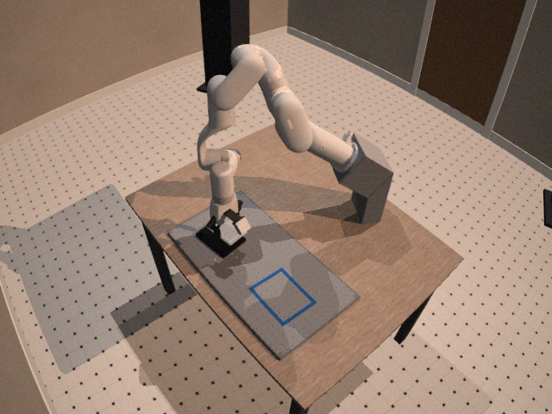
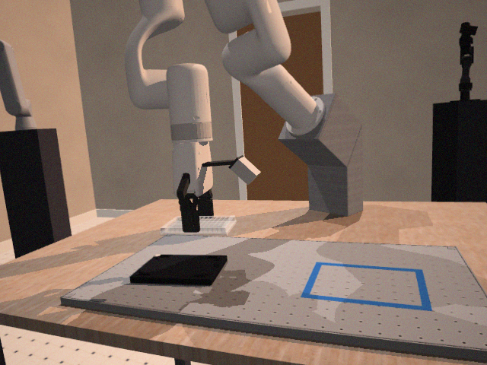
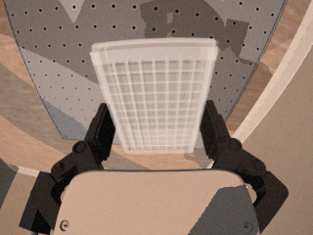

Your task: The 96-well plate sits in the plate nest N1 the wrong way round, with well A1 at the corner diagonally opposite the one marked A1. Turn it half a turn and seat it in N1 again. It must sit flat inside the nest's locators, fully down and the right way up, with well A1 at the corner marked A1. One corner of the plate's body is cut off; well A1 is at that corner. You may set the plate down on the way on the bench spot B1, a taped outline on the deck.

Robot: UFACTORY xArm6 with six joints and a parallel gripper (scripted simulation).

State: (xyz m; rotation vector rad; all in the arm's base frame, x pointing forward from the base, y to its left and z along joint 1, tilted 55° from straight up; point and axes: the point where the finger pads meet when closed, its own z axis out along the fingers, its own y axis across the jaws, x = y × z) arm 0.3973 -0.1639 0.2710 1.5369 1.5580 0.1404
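We are carrying the 96-well plate (image 3: 156, 94) in the air, level and right way up, clamped by its two long sides in the gripper (image 3: 156, 132). The fingers are standing wide apart because the plate fills the gap between them, and the plate's long axis is running straight out from the wrist.

The relation that matters now is plate to plate nest N1 (image 2: 179, 269). In the exterior view the plate (image 2: 212, 224) is hanging well above the deck and looks to be on the far side of the nest, towards the arm's pedestal; in the top view it (image 1: 229, 231) is overlapping the nest's (image 1: 218, 247) pedestal-side edge, so we are judging it close to over the nest but not yet squared to it or down in it. The nest itself is lying bare and black on the deck, nothing seated in it.

We cannot tell from any view which corner of the plate is the cut one, nor can we read the A1 mark on the nest, so we cannot confirm the half turn.

Farther from the nest along the grey perforated deck (image 2: 393, 325), the blue taped outline of bench spot B1 (image 2: 421, 290) is lying unused, well apart from the plate. The arm's grey pedestal (image 2: 338, 172) is standing on the tabletop (image 2: 412, 220) beyond the deck. Nothing appears to be standing between plate and nest; we judge the descent needs only alignment with the locators.
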